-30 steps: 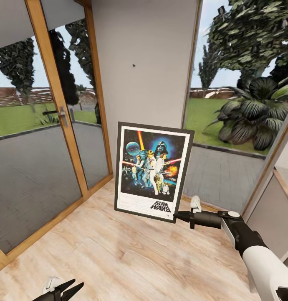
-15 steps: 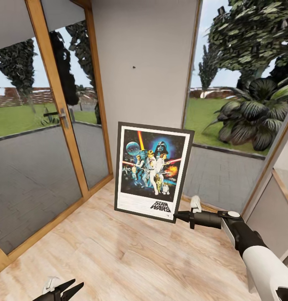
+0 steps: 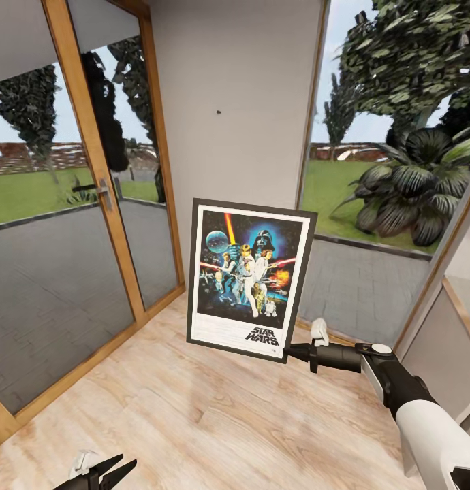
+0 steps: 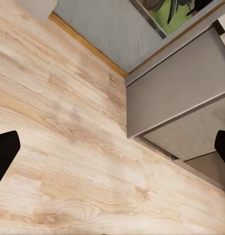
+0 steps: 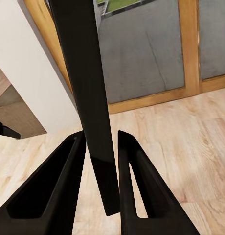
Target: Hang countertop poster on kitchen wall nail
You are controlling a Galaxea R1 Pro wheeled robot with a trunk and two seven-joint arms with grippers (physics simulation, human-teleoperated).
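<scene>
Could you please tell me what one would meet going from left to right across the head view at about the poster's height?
Door handle → poster → right gripper → leafy plant.

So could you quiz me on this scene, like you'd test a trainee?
1. True or false: the poster lies flat on the wooden floor.
2. Which gripper holds the poster? A) left gripper B) right gripper
3. Fill in: the small dark nail sits on the wall ____ the poster.

Key:
1. False; it is held upright, off the floor.
2. B; it grips the lower corner, with the frame edge between its fingers. The left gripper hangs open and empty.
3. Above.
</scene>
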